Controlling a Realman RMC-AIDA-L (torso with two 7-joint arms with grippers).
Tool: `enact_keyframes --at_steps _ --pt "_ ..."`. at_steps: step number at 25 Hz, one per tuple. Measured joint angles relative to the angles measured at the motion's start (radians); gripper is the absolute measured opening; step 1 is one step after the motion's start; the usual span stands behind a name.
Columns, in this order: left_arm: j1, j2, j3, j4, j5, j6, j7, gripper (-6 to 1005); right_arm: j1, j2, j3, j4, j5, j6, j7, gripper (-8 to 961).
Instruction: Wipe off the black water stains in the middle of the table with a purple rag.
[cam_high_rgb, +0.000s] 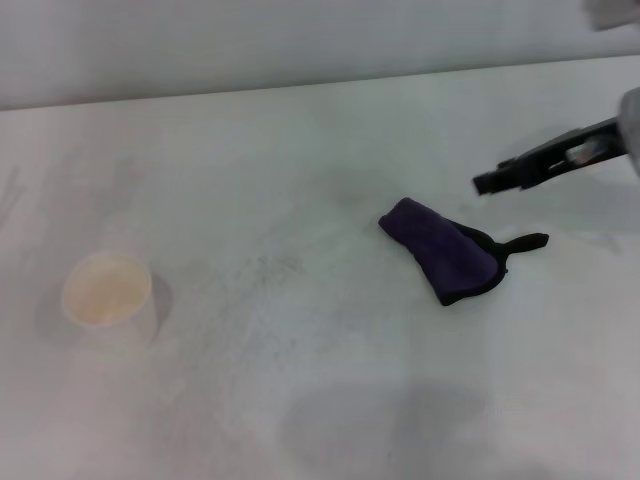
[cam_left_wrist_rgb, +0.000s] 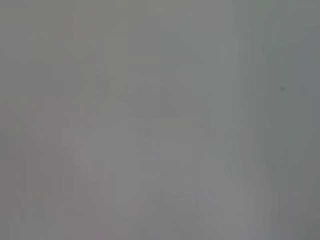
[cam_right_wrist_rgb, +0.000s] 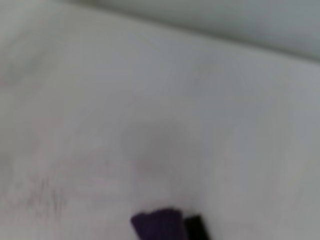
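Purple, black-edged, the rag (cam_high_rgb: 443, 249) lay crumpled on the table (cam_high_rgb: 300, 400), right of centre, its thin loop trailing right. The right gripper (cam_high_rgb: 487, 181) hovered just beyond it, clear of the cloth and holding nothing; how far it was open I could not tell. A cup (cam_high_rgb: 107, 294) stood far left.

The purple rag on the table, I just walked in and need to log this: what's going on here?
The purple rag lies loose on the white table, held by nothing. The right gripper hangs just beyond it, at the table's right side, not touching it. No dark blob of liquid shows; only faint grey smudges mark the middle. A white paper cup stands at the left. The left arm is out of sight.
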Motion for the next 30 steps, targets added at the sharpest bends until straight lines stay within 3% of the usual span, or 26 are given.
enact_keyframes --at_steps 8,15,20,27,30 --pt "-0.009 -0.017 -0.01 -0.005 -0.029 -0.008 0.01 888 -0.053 -0.007 0.432 0.108 0.244 0.036 -0.398 467" --pt "-0.016 -0.025 -0.006 -0.024 -0.09 -0.009 0.031 890 -0.099 -0.059 0.713 0.434 0.508 0.006 -0.844 465" --pt "-0.042 -0.026 -0.005 -0.082 -0.123 -0.016 0.032 891 -0.135 -0.06 0.75 0.504 0.624 -0.047 -1.001 484" --pt "-0.058 -0.03 -0.004 -0.129 -0.129 -0.023 0.034 891 -0.16 -0.013 0.77 0.555 0.741 -0.176 -1.259 516" --pt "-0.054 -0.031 -0.003 -0.156 -0.128 -0.045 0.034 891 -0.158 -0.014 0.78 0.625 0.797 -0.192 -1.37 530"
